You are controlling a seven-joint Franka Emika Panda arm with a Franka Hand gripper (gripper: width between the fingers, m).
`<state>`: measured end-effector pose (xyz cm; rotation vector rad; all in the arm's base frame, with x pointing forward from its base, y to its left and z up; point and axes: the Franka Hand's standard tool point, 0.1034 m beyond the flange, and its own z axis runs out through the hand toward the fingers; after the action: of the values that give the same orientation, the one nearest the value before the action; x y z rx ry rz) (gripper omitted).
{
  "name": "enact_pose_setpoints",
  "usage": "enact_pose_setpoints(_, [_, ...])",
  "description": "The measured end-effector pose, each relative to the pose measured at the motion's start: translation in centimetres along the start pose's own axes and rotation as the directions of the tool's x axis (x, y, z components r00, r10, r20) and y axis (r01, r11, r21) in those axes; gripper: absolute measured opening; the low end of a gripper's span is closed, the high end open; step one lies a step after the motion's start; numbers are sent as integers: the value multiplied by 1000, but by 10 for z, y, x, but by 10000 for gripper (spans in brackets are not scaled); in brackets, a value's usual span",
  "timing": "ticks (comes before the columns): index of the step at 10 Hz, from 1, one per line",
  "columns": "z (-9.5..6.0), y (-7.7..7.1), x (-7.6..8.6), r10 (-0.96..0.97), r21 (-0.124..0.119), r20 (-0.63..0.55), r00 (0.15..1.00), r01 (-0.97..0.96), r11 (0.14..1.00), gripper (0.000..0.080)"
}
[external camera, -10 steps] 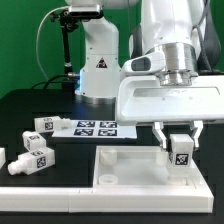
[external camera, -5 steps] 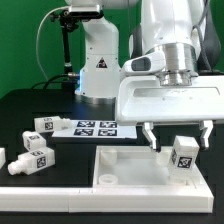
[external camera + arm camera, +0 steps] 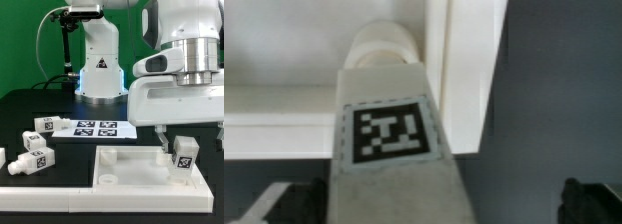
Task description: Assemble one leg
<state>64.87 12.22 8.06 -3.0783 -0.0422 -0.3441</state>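
One leg (image 3: 183, 155), a white block with a square tag, stands on the near right corner of the large white panel (image 3: 130, 168), leaning slightly. My gripper (image 3: 189, 138) is open just above it, with a finger on each side and not touching it. In the wrist view the leg (image 3: 393, 130) fills the middle, tag facing the camera, and runs down onto the panel's rim (image 3: 464, 70). The dark fingertips (image 3: 587, 202) sit wide apart at both edges, with a clear gap to the leg on one side.
Four more legs lie at the exterior view's left: one (image 3: 47, 125) by the marker board (image 3: 95, 128), two (image 3: 33, 157) nearer the front, and one (image 3: 2, 158) at the edge. The arm's base (image 3: 97, 65) stands behind.
The jaws have opened and let go of the leg, which stays on the panel corner. The hand has shifted a little to the exterior view's right.
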Motion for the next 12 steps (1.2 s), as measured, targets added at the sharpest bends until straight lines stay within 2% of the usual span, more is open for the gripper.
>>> enact_pose_setpoints(1, [3, 12, 1, 3, -3, 84, 996, -3, 1000, 649])
enact_pose_setpoints(2, [2, 17, 6, 15, -2, 136, 991, -14, 1000, 649])
enact_pose_setpoints(4, [2, 17, 7, 23, -2, 148, 989, -23, 1000, 649])
enact_pose_setpoints(6, [2, 17, 7, 41, -5, 148, 988, -41, 999, 381])
enact_pose_setpoints(7, [2, 17, 7, 105, -12, 148, 983, -105, 994, 285])
enact_pose_setpoints(9, [2, 17, 7, 203, -27, 146, 968, -201, 979, 285])
enact_pose_setpoints(10, [2, 18, 6, 300, -43, 143, 943, -297, 954, 285])
enact_pose_setpoints(12, [1, 20, 2, 515, -66, 87, 853, -511, 857, 285])
